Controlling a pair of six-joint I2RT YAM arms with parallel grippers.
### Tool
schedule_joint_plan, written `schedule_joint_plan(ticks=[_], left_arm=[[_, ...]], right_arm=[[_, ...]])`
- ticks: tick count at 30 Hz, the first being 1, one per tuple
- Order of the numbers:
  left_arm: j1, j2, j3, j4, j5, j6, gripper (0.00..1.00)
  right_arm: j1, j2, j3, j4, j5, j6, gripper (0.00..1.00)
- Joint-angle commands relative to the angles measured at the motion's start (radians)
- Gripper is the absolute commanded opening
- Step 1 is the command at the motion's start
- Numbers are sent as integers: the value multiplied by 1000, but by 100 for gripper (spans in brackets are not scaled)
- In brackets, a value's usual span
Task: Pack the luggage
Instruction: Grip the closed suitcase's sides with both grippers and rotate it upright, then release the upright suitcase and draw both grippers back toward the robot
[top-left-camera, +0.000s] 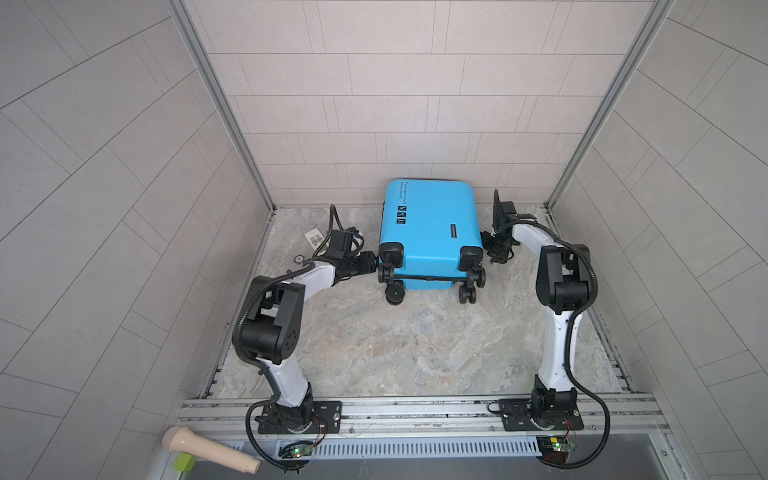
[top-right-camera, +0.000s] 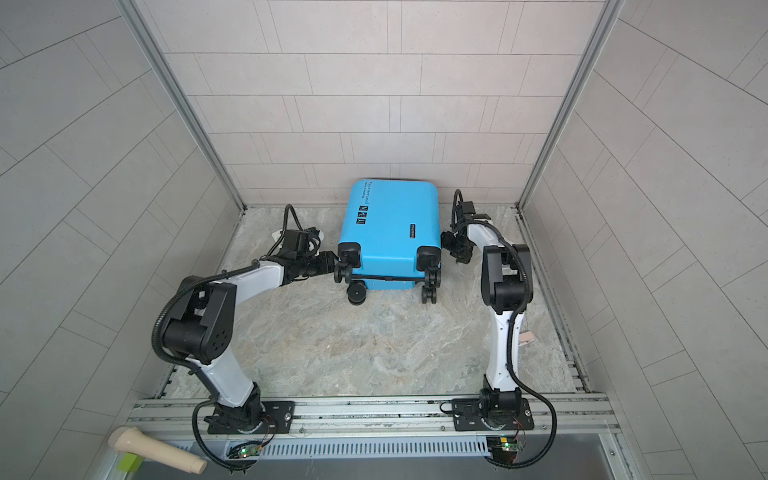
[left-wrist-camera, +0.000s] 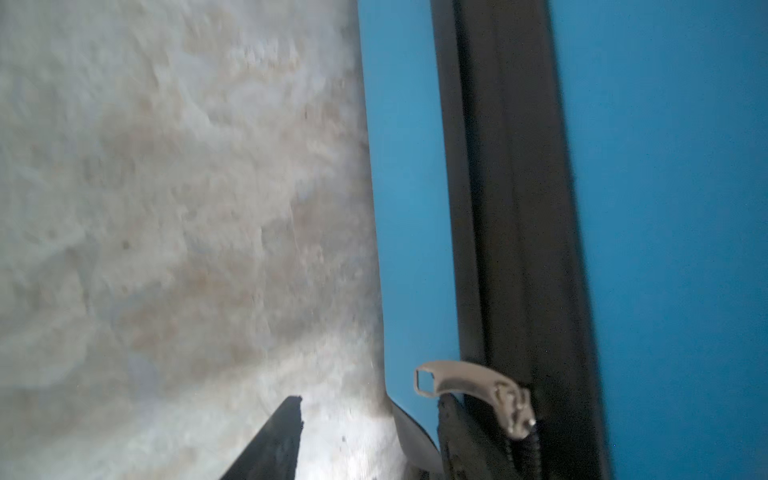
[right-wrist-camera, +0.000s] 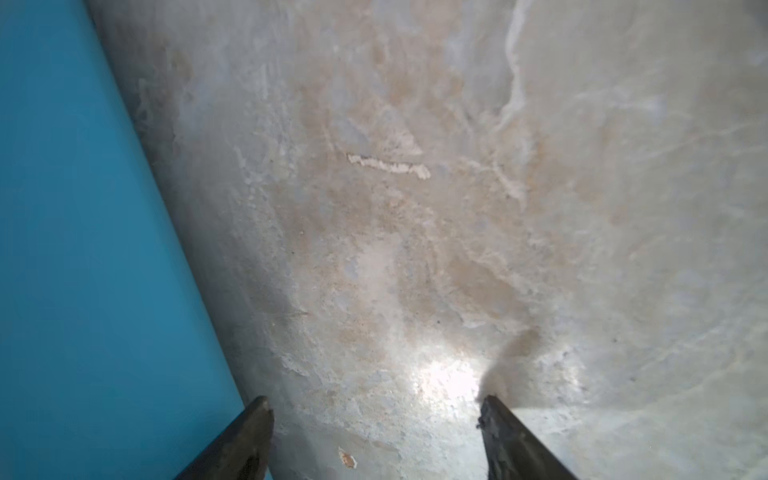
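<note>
The luggage (top-left-camera: 432, 224) (top-right-camera: 395, 224) is a bright-blue hard-shell suitcase lying closed on the marble table, wheels toward the front, in both top views. My left gripper (top-left-camera: 374, 264) (top-right-camera: 332, 262) is at its left side by the near wheel. In the left wrist view the left gripper (left-wrist-camera: 370, 415) is open, one finger (left-wrist-camera: 461, 440) against the black zipper band (left-wrist-camera: 511, 208) just under the metal zipper pull (left-wrist-camera: 469, 386). My right gripper (top-left-camera: 492, 249) (right-wrist-camera: 374, 403) hangs open beside the right side of the blue shell (right-wrist-camera: 83, 249), with only bare table between its fingers.
A white labelled tag (top-left-camera: 314, 240) lies on the table behind the left arm. Tiled walls close in the back and both sides. A beige handle (top-left-camera: 208, 449) and a green block (top-left-camera: 185, 461) lie off the table at the front left, beyond the metal rail (top-left-camera: 415, 409).
</note>
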Motion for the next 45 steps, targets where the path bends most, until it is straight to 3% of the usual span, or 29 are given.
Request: schedule_joint_plan(ticks=[1, 5, 10, 17, 23, 31, 38, 45], left_arm=[[-73, -85, -70, 83, 85, -60, 58], [-73, -232, -116, 9, 2, -60, 58], [-71, -428, -103, -142, -129, -36, 60], [-70, -691, -172, -235, -364, -104, 72], [-71, -811, -249, -265, -340, -174, 72], [-78, -911, -440, -197, -283, -343, 69], [-79, -933, -445, -218, -268, -345, 68], [-79, -941, -460, -211, -284, -370, 67]], right_arm=[[66, -52, 24, -45, -93, -31, 82], [20, -135, -39, -28, -72, -12, 84], [-111, -299, -265, 78, -118, 34, 84], [-156, -557, -566, 158, -150, 16, 82], [-143, -781, -887, 267, -197, 23, 76], [26, -992, -1226, 553, -172, 107, 88], [112, -930, -1239, 702, -150, 90, 90], [157, -842, -1211, 797, -103, 111, 83]])
